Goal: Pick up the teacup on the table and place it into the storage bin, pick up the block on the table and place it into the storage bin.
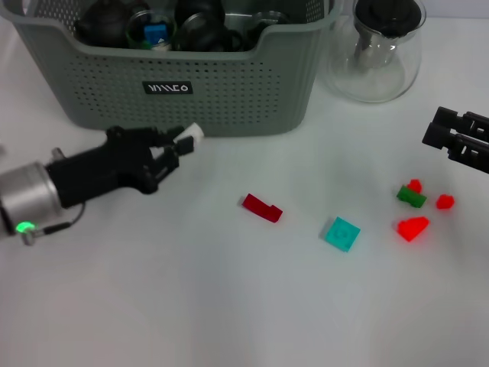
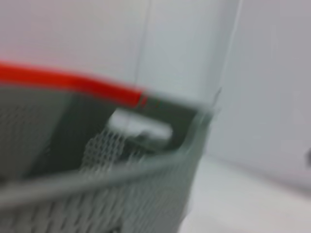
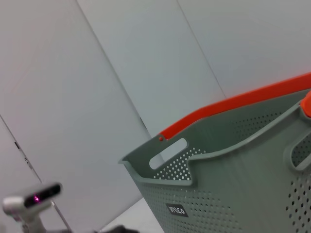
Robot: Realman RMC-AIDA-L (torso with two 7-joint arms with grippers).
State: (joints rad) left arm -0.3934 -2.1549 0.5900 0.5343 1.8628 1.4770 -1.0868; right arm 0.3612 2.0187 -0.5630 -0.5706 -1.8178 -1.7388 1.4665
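just before the storage bin [image 1: 229, 92] on the desk [image 1: 191, 306], the left hand [image 1: 182, 145] holds a small white item, so reaching for the dark red block [image 1: 262, 207] could clip the bin.

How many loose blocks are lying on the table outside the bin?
6, none visibly hidden: dark red block at centre, flat teal square block beside it, and a right-hand cluster of a green block, a small red piece, another red piece and a red wedge.

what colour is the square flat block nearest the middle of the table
Teal; the square block shows best in the head view.
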